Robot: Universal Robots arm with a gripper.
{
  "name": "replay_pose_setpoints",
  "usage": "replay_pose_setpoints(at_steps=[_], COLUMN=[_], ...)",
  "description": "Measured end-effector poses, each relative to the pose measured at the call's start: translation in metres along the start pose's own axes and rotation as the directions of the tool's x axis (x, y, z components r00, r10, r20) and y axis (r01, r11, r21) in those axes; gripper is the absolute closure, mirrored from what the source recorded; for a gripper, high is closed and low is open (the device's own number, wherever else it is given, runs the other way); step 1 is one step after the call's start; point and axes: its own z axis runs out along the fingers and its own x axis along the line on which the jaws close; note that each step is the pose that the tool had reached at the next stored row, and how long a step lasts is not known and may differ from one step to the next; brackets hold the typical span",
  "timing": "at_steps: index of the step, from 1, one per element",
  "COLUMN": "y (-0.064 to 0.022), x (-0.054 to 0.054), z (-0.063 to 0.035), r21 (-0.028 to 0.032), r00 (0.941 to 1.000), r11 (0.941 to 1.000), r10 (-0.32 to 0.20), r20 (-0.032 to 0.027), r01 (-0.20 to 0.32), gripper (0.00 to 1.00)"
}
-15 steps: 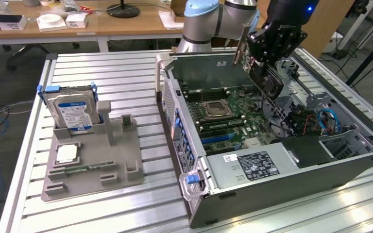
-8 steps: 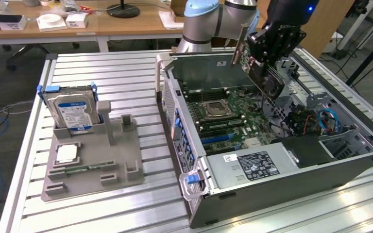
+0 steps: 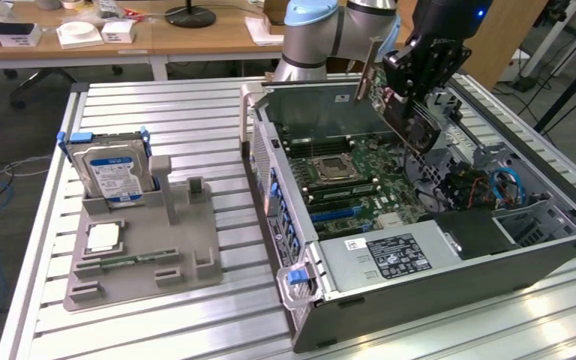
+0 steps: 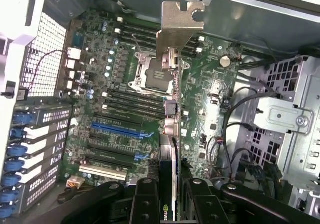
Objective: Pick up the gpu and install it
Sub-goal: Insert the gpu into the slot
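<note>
My gripper is shut on the gpu and holds it in the air above the open computer case, over the back half of the motherboard. The card hangs tilted, with its silver end bracket toward the case's rear wall. In the wrist view the gpu appears edge-on between my black fingers, and its bracket overlaps the processor socket. The blue expansion slot lies bare beside the card's line, and the card is clear of the board.
A hard drive with a blue-white label stands in a grey holder at the exterior view's left, which also carries a processor chip and a memory stick. The case contains the power supply, blue cables and a drive cage.
</note>
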Motion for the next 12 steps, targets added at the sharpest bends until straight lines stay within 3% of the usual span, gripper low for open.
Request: replay_pose_setpoints(at_steps=[12], y=[0.0000], x=[0.0000], z=[0.0000], r21=[-0.0015], r00=[0.9975], r11=[0.9975], r10=[-0.071], r20=[-0.0017], r01=[0.071], gripper=[0.73])
